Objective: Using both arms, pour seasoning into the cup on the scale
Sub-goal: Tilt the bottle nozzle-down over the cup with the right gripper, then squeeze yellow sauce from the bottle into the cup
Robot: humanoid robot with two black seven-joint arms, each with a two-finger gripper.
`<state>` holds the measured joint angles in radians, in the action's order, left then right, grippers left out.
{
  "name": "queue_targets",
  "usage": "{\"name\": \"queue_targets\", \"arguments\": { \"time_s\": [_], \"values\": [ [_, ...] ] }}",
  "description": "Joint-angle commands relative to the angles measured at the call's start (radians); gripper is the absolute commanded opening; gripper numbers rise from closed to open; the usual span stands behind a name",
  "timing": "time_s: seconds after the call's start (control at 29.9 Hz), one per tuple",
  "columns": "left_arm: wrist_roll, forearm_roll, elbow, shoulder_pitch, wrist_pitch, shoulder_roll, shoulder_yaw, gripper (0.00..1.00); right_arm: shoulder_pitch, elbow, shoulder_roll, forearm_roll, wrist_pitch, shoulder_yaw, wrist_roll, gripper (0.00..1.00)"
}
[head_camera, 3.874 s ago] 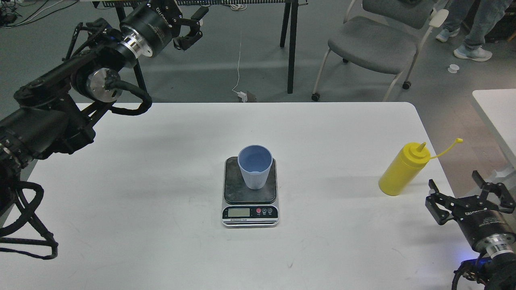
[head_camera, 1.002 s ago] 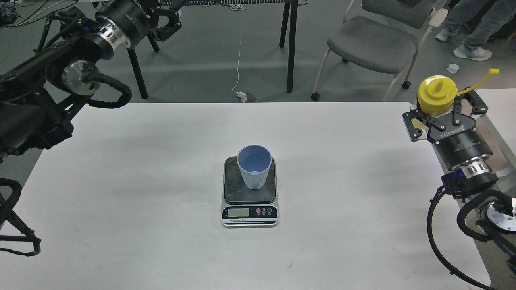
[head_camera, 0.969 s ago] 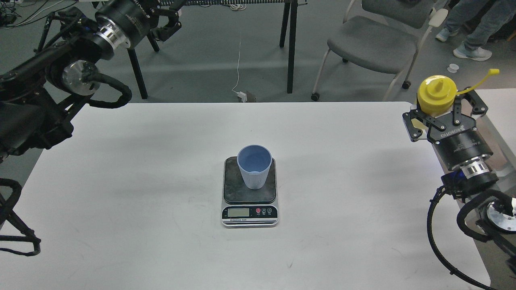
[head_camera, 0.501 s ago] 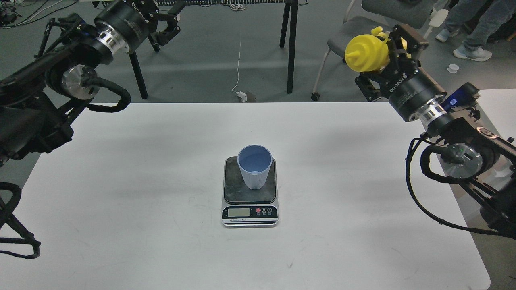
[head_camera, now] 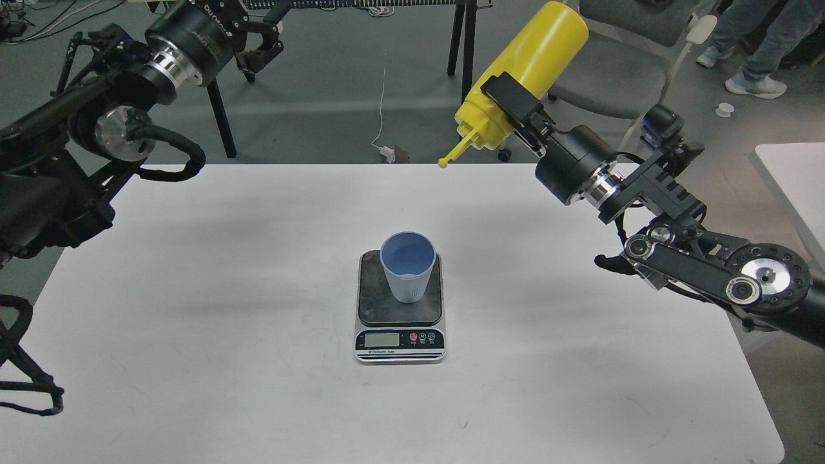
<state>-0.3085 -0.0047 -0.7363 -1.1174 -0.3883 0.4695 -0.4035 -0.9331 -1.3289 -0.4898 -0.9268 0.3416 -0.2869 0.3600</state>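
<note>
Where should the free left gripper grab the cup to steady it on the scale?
Take the cup by its ribbed side wall, just below the rim, coming in level from the robot's left. It stands upright on the scale, has no handle, and tapers downward, so a high grip is less likely to slip. The left gripper is on that side; the right gripper holds the bottle.

A robotics lab or test room is showing here: a plain white table (head_camera: 193,361) is sitting on grey carpet under the two arms, loose cables (head_camera: 38,16) are lying on the floor behind the left gripper (head_camera: 258,45), a wheeled grey office chair (head_camera: 606,71) is standing behind the right gripper (head_camera: 515,113), and a person's legs (head_camera: 760,45) are showing farther to its right
</note>
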Motion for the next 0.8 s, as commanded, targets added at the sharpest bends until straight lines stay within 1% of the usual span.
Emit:
{"name": "queue_targets", "arguments": {
  "time_s": [0.0, 0.07, 0.17, 0.37, 0.5, 0.77],
  "values": [
    [0.002, -0.001, -0.023, -0.001, 0.008, -0.002, -0.012, 0.99, -0.056, 0.011, 0.023, -0.020, 0.020, 0.084, -0.004, 0.25],
    [0.005, -0.001, -0.050, -0.002, 0.011, 0.000, -0.024, 1.00, -0.087, 0.036, 0.036, -0.049, 0.037, 0.139, -0.006, 0.25],
    [0.005, 0.000, -0.057, -0.002, 0.011, -0.002, -0.026, 0.99, -0.118, 0.097, 0.086, -0.148, 0.077, 0.212, -0.006, 0.25],
    [0.000, 0.002, -0.057, 0.004, 0.011, -0.006, -0.024, 0.99, -0.119, 0.181, 0.189, -0.225, 0.146, 0.232, -0.007, 0.25],
    [0.000, 0.000, -0.057, 0.022, 0.009, -0.002, -0.026, 1.00, -0.115, 0.267, 0.240, -0.351, 0.147, 0.256, -0.007, 0.25],
    [0.000, 0.000, -0.058, 0.022, 0.009, 0.017, -0.028, 0.99, -0.116, 0.267, 0.246, -0.362, 0.147, 0.267, -0.007, 0.25]
  ]
}}
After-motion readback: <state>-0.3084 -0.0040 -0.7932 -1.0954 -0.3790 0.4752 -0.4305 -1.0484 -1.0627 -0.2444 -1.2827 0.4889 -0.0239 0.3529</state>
